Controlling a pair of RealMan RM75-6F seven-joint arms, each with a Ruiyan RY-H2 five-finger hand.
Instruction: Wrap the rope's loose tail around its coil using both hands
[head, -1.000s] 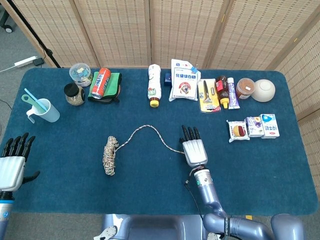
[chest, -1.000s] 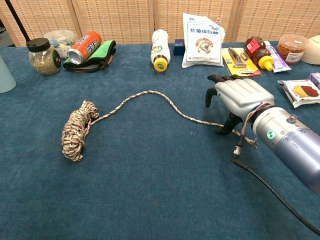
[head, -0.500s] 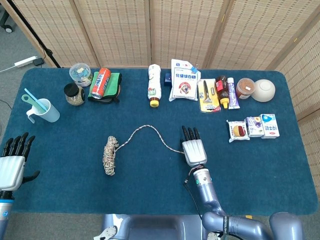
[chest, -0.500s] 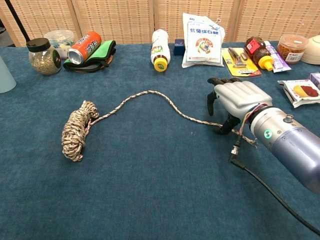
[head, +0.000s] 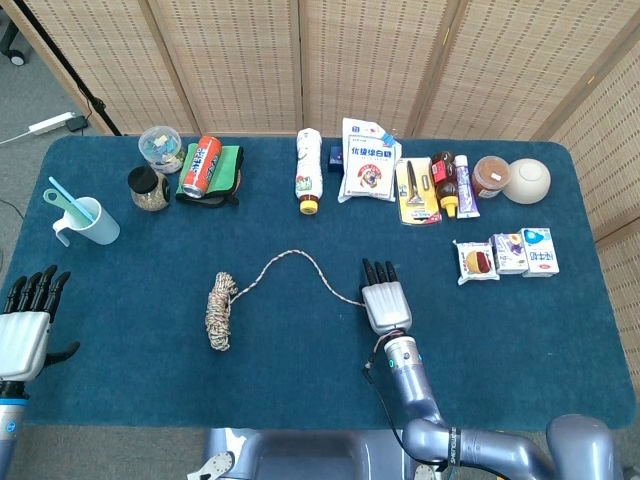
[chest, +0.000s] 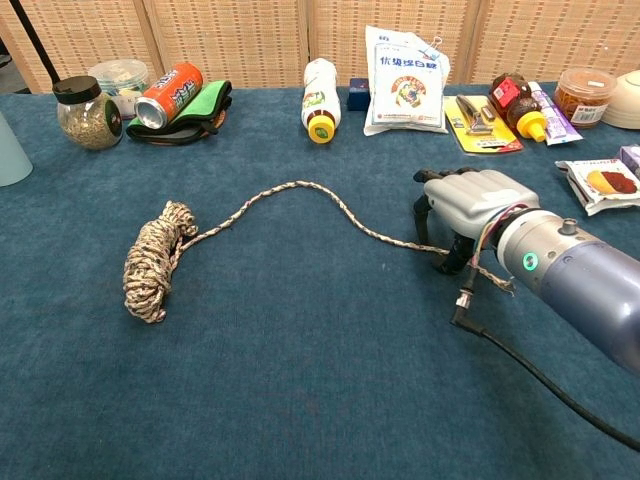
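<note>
Now lower than a moment ago: right hand (chest: 468, 208) curled over the rope's loose tail (chest: 330, 205), grip unclear; coil (chest: 152, 262) at nine o'clock on table (chest: 300, 400); left hand (head: 25, 325) released, idle.

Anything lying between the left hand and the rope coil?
No. In the head view, only bare blue table separates the left hand from the rope coil; the tail runs off the other way.

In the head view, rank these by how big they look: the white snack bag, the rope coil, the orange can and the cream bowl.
1. white snack bag
2. rope coil
3. orange can and cream bowl look about alike, so I won't rank them.
</note>
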